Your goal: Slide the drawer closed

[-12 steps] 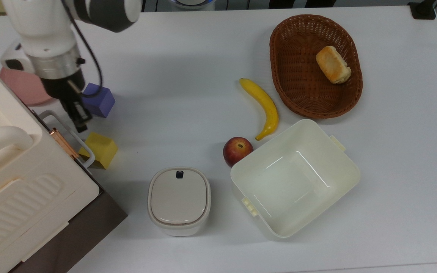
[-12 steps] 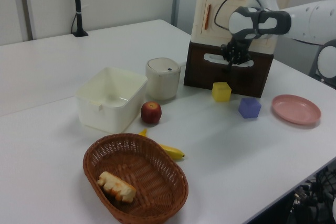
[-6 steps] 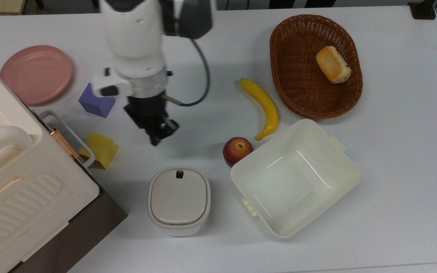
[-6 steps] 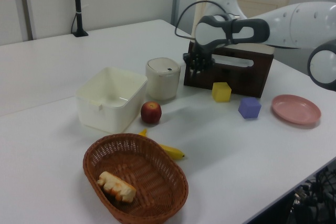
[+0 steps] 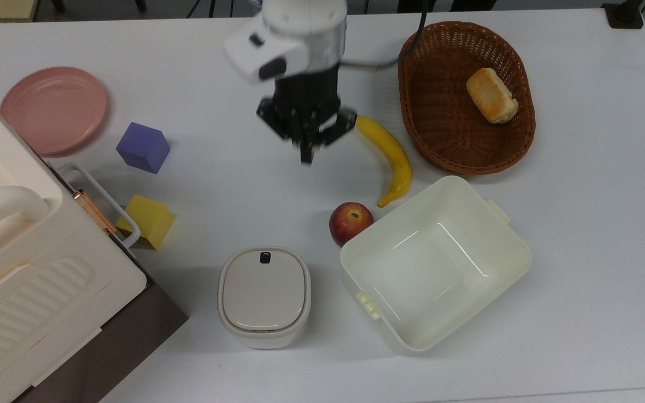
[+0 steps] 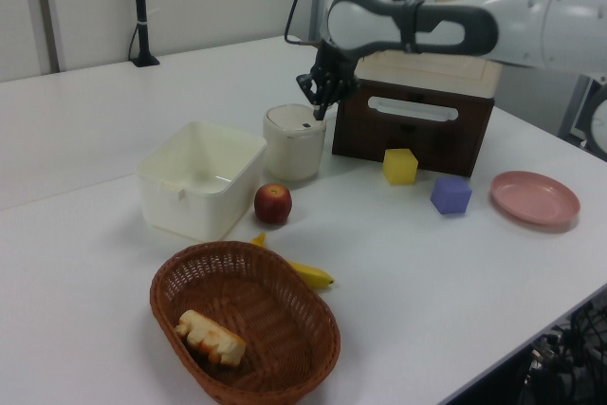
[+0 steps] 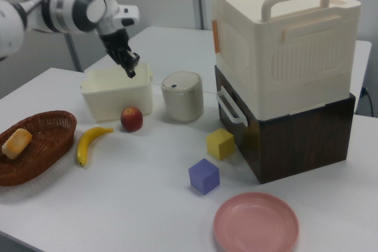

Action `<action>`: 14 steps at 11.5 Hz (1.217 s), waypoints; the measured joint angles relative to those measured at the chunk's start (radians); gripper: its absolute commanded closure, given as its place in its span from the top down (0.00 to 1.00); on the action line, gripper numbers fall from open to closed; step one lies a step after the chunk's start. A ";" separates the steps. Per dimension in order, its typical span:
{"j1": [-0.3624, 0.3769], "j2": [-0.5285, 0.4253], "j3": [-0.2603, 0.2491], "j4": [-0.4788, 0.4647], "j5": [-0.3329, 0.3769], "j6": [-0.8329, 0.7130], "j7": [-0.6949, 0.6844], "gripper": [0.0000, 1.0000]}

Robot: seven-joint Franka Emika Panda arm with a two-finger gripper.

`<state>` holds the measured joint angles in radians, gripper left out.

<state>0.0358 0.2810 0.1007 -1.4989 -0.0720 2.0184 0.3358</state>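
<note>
The drawer (image 6: 417, 138) has a dark brown front panel and a white loop handle (image 5: 102, 200). It sits pushed in under the cream box (image 7: 283, 39), and its front (image 7: 239, 146) is flush with the dark cabinet. My gripper (image 5: 306, 155) hangs above the table's middle, far from the drawer and just at the top view's left of the banana (image 5: 391, 158). In the left view the gripper (image 6: 320, 113) is above the small white lidded container (image 6: 295, 142). In the right view the gripper (image 7: 130, 72) is above the cream tub (image 7: 116, 94). Its fingers are shut and hold nothing.
A pink plate (image 5: 54, 109), a purple cube (image 5: 143, 147) and a yellow cube (image 5: 146, 221) lie near the drawer. The lidded container (image 5: 264, 295), an apple (image 5: 350, 222) and the cream tub (image 5: 434, 263) stand in the middle. A wicker basket (image 5: 440, 123) holds bread (image 5: 491, 95).
My gripper has left the drawer handle, risen and swung across the table to beside the banana. The drawer, cubes and other objects have not moved.
</note>
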 measured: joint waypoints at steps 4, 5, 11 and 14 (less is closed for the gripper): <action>-0.007 -0.125 -0.013 -0.008 -0.025 -0.228 -0.223 1.00; -0.007 -0.149 -0.022 -0.012 -0.038 -0.284 -0.285 1.00; -0.019 -0.206 -0.077 -0.039 -0.034 -0.374 -0.393 1.00; -0.019 -0.206 -0.078 -0.050 -0.005 -0.380 -0.392 1.00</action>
<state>0.0172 0.0747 0.0228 -1.5486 -0.0771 1.6384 -0.0567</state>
